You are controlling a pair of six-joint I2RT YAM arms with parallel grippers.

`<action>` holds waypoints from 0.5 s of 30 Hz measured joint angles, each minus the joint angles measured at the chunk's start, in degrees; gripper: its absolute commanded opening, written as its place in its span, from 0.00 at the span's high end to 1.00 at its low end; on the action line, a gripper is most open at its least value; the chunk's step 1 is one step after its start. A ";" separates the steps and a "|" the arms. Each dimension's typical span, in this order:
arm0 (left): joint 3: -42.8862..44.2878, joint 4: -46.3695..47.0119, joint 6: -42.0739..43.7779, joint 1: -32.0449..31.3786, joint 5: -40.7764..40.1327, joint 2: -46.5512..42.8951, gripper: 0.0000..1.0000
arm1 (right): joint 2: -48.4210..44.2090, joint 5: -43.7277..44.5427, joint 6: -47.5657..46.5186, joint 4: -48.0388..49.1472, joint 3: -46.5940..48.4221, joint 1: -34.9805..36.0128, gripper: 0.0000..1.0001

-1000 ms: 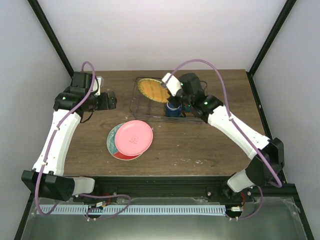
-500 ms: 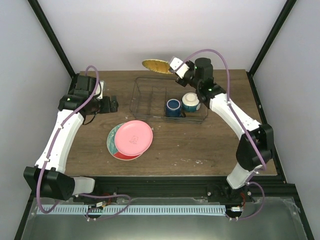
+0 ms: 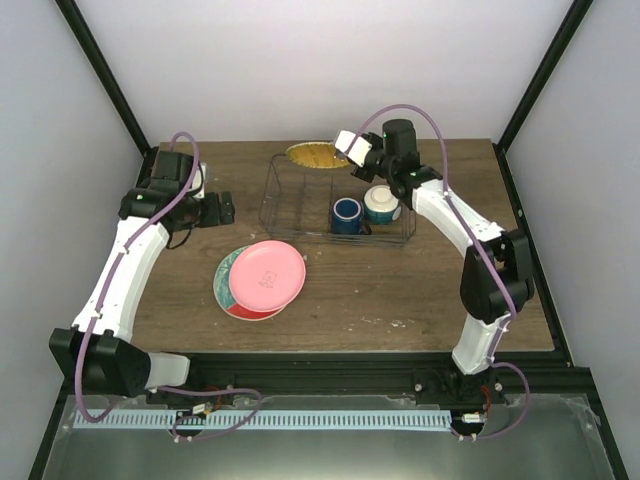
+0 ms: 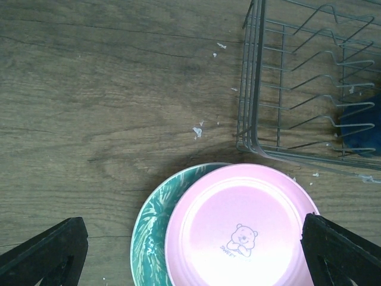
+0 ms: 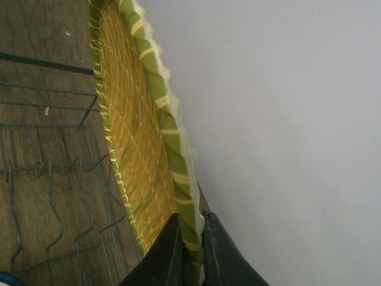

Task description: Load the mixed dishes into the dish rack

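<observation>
Right end effector [image 5: 191, 232] clamped on woven plate [image 5: 134, 131] rim, plate tilted over dish rack [image 4: 251, 89] far edge. Left end effector [image 4: 193, 238] spread wide (empty) above pink plate [image 4: 250, 208].

The dark wood-grain table [image 3: 400, 290] carries the wire dish rack [image 4: 256, 89] toward its far side. Nearer, just beside the rack's corner, a teal leaf-patterned plate [image 4: 152, 220] lies flat under the pink plate [image 4: 241, 226]. White crumbs [image 4: 196, 131] dot the wood.

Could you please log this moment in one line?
right gripper shut on woven plate at dish rack far rim; left gripper open above pink plate
</observation>
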 measured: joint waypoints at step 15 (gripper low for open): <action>-0.33 -0.07 -0.57 0.02 -0.59 1.75 0.00 | 4.37 -1.97 0.72 -0.04 -0.02 -0.24 0.99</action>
